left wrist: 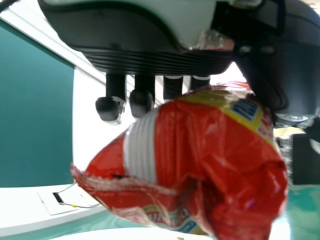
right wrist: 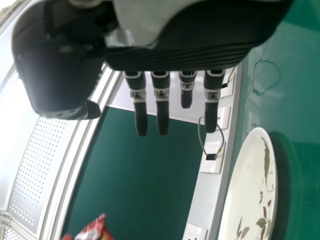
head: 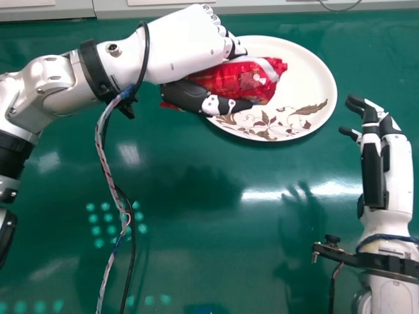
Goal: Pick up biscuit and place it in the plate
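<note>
My left hand (head: 190, 49) is over the left part of the white plate (head: 317, 75), its fingers and thumb curled round the red biscuit packet (head: 245, 80). The packet lies across the plate's left side in the head view; whether it touches the plate I cannot tell. In the left wrist view the packet (left wrist: 215, 155) is held against the palm of the left hand (left wrist: 145, 55). To the right of the plate, my right hand (head: 376, 157) has relaxed fingers and holds nothing. The right wrist view shows that hand (right wrist: 185, 45) and the plate's rim (right wrist: 250, 165).
The green table (head: 196, 196) reflects light in several spots. Cables (head: 108, 163) hang from the left forearm across the table's left part. A pale ledge with sockets (right wrist: 212, 155) runs along the table's far side.
</note>
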